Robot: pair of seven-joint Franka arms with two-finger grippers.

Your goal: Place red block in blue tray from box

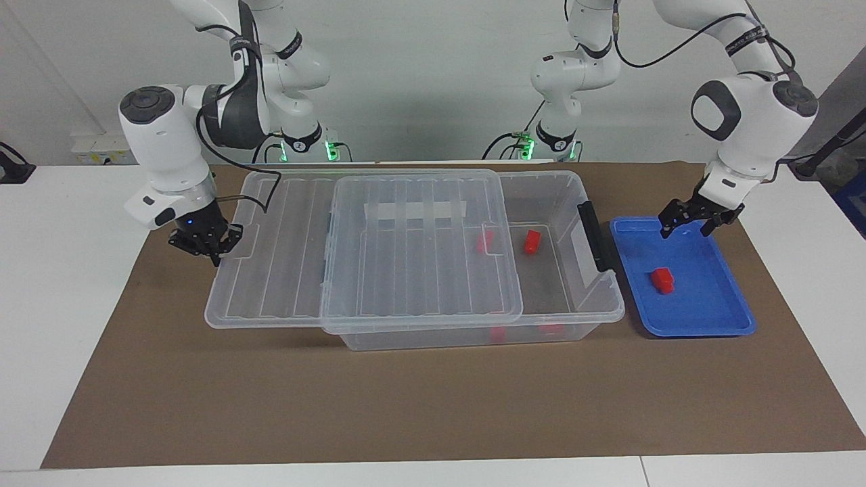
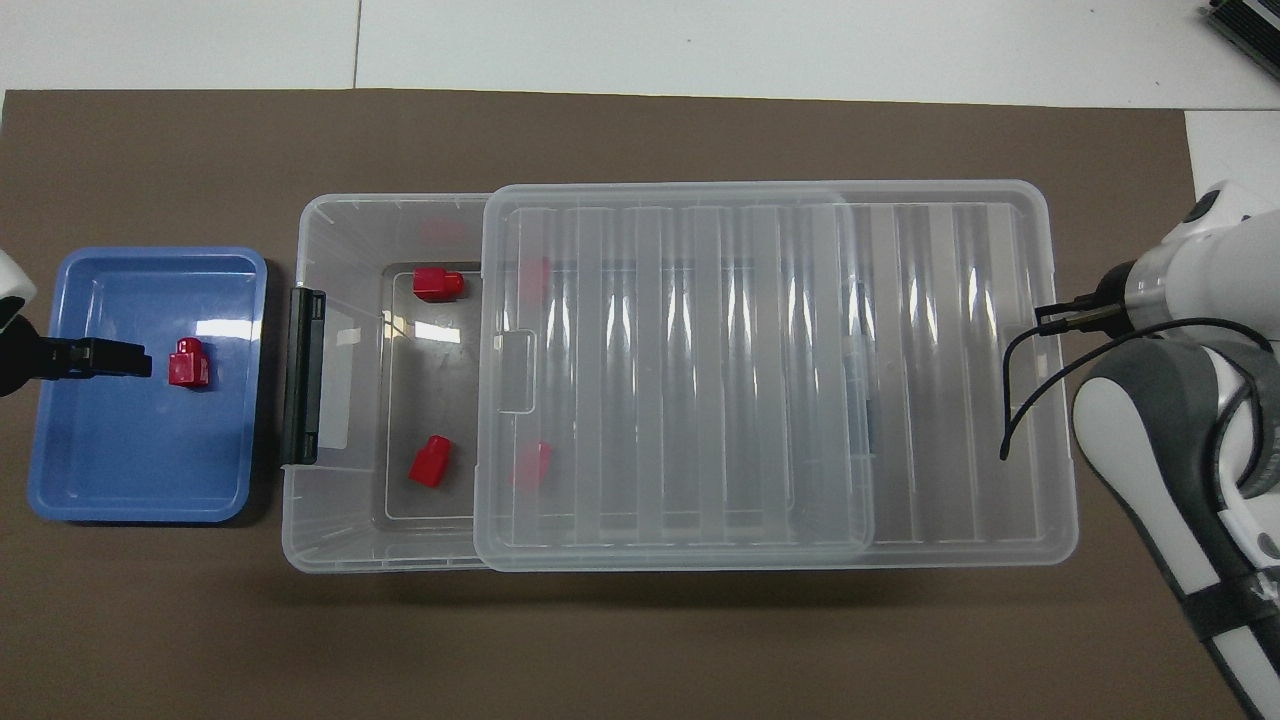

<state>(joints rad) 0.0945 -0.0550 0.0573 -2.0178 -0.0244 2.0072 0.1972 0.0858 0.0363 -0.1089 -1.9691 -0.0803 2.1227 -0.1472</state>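
The blue tray (image 1: 703,304) lies beside the box's black-handle end and holds one red block (image 1: 662,280), also seen from overhead (image 2: 188,363) in the tray (image 2: 130,450). My left gripper (image 1: 689,227) hangs open and empty over the tray; from overhead it (image 2: 120,358) is beside that block. The clear box (image 1: 473,338) (image 2: 330,250) is open at the handle end. Two more red blocks lie on its floor, another two (image 1: 485,241) (image 2: 533,465) under the lid. My right gripper (image 1: 206,243) is at the lid's overhanging end.
The ribbed clear lid (image 1: 406,257) (image 2: 700,380) is slid toward the right arm's end and overhangs the box there. The black handle (image 1: 593,237) (image 2: 303,375) faces the tray. Two red blocks show through the box wall farther from the robots (image 2: 437,283). Brown paper (image 1: 406,406) covers the table.
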